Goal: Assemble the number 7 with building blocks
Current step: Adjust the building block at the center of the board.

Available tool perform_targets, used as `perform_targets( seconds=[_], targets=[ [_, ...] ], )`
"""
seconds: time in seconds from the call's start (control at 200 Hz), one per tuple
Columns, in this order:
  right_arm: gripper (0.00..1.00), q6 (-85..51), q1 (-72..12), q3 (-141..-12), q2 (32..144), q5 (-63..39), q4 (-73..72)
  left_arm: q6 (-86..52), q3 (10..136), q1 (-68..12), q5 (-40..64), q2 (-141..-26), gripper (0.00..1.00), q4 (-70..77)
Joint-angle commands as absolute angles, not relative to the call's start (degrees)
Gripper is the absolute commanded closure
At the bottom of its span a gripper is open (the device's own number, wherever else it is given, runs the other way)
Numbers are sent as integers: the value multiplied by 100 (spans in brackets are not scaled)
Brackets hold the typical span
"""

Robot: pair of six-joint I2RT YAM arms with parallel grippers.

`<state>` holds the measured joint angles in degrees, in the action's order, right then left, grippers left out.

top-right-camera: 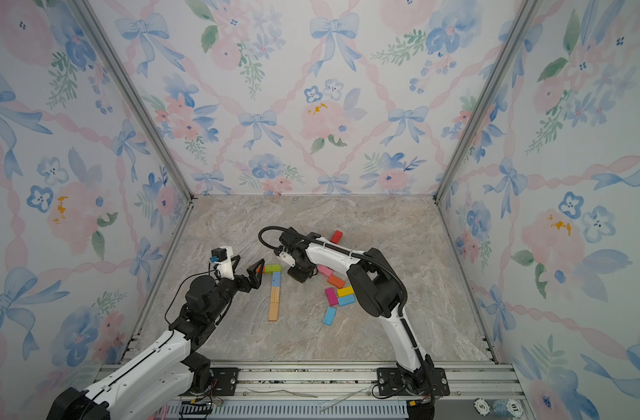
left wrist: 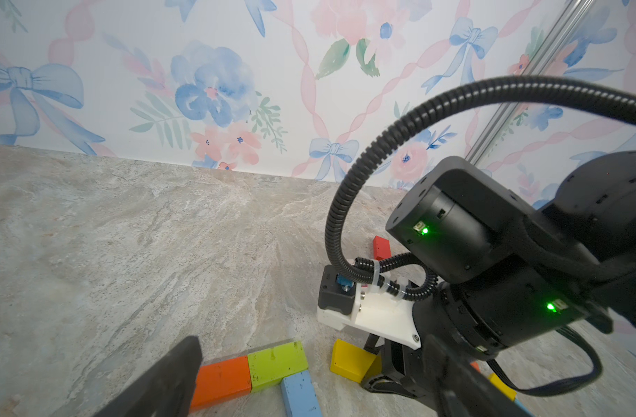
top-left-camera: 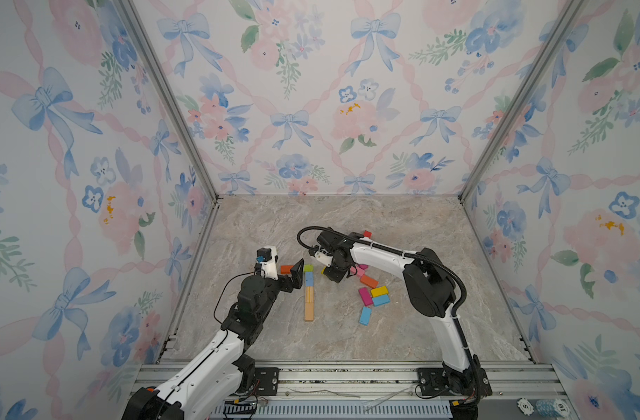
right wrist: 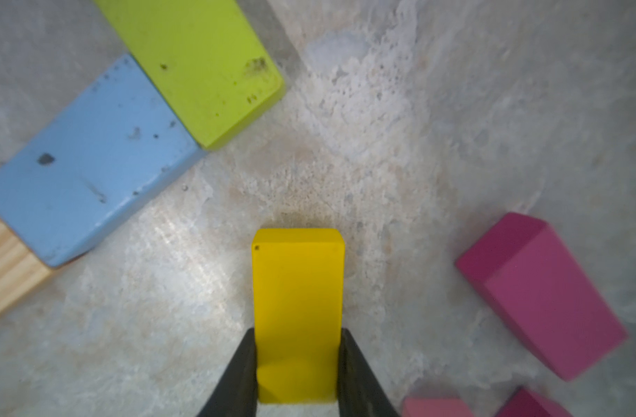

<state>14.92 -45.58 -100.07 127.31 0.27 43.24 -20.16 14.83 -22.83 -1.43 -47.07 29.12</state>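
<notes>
The building blocks lie mid-table in two groups. In the laid-out figure a flat rectangular orange wooden block [top-left-camera: 286, 269] sits end to end with a lime-green block [top-left-camera: 308, 268]. From the green one a light-blue block [top-left-camera: 309, 279] and a row of plain wood blocks [top-left-camera: 309, 303] run in a line toward the robot's base.

Just past the green block's free end, across a strip of bare marble-patterned tabletop [right wrist: 381, 144], is a small yellow wooden block [right wrist: 298, 289]. Beyond it a loose cluster [top-right-camera: 338, 294] of pink, orange, magenta, yellow and blue blocks lies close together. A red block [top-right-camera: 336, 236] lies alone farther back. Bare table spreads behind the figure to the back wall and in front to the rail.

The right gripper [right wrist: 297, 330] clamps the small yellow wooden block, a black finger on each long side. Whether it is off the table cannot be told. The left gripper [top-right-camera: 247, 268] stands spread wide near the orange wooden block, holding nothing.

The right wrist view shows that contact most clearly. In both top views the right wrist hides most of the gripped block, and the left wrist view shows it from the side.
</notes>
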Motion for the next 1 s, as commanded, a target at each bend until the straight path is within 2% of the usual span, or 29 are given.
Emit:
perform_targets(
  seconds=[0.0, 0.235, 0.49, 0.775, 0.995],
  targets=[
    [69, 1898, -4507, -9947, 12550, -14, 4307, -2057, 1413, -2249, -116, -4714, 2, 2982],
    [68, 2391, -4558, -9998, 12718, 118, 4283, -2065, 1419, -2225, -88, -4756, 2, 2981],
    [67, 3722, -4615, -9592, 12788, -54, 4036, -2065, 1475, -2207, -41, -4837, 2, 2988],
    [64, 4966, -4486, -9817, 13004, 179, 4258, -2065, 1520, -2191, -2, -4913, 2, 2964],
    [64, 5238, -4431, -10304, 13306, 284, 4418, -2074, 1593, -2154, 52, -5044, 2, 2941]
  ],
)
